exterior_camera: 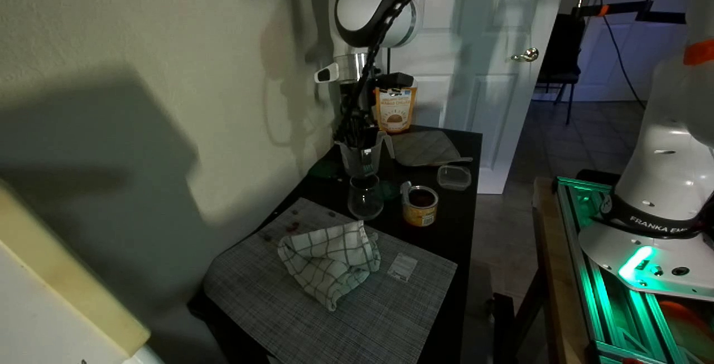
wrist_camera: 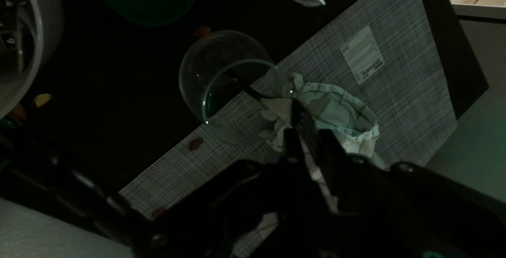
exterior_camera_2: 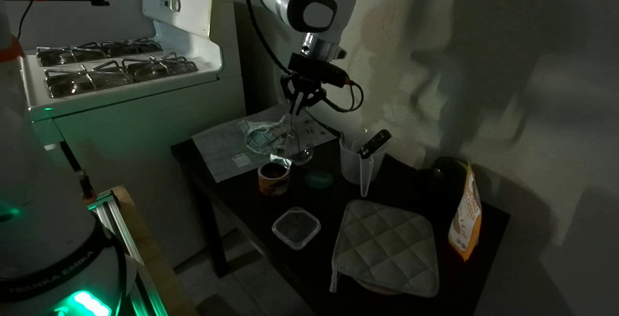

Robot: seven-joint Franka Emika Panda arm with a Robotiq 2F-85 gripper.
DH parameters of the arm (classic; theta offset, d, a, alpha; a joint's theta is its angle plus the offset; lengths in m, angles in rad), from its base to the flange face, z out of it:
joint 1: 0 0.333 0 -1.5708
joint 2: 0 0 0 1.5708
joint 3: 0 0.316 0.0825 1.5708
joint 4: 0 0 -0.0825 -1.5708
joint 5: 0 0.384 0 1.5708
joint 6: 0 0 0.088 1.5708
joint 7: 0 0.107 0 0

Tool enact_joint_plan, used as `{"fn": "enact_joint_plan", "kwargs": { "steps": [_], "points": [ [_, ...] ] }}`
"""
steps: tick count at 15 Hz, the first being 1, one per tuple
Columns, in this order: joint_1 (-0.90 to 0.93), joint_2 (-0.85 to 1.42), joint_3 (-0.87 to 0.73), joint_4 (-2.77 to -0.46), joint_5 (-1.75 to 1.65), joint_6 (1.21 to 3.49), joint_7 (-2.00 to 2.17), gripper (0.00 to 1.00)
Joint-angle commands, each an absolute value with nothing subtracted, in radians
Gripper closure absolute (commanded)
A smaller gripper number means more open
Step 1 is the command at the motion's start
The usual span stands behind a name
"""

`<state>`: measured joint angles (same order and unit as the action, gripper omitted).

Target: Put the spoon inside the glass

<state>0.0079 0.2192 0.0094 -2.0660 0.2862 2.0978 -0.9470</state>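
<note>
Hand at spoon, wrist view clearest.

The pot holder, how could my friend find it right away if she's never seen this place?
Find the dark table, then the orange-and-white bag standing at one end. The pot holder lies near that bag. It's greyish and padded, stitched in diamonds; the plastic box next to it is see-through.

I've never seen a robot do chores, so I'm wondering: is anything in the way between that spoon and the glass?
Nothing visible is. The end effector appears to grip the spoon, whose free end overlaps the opening of the glass in the wrist view. I can't tell whether the tip is already inside.
</note>
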Motion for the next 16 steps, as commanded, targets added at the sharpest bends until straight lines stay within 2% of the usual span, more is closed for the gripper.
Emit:
{"fn": "enact_joint_plan", "kwargs": {
  "steps": [1,6,8,16],
  "points": [
    [-0.009,0.205,0.03,-2.062,0.261,2.093,-0.917,0.49],
    [-0.027,0.115,0.016,-2.088,0.257,2.097,-0.915,0.12],
    [-0.039,0.089,-0.003,-2.09,0.217,2.092,-0.876,0.0],
    [-0.077,0.12,-0.058,-2.12,0.078,2.302,-0.591,0.0]
  ]
}}
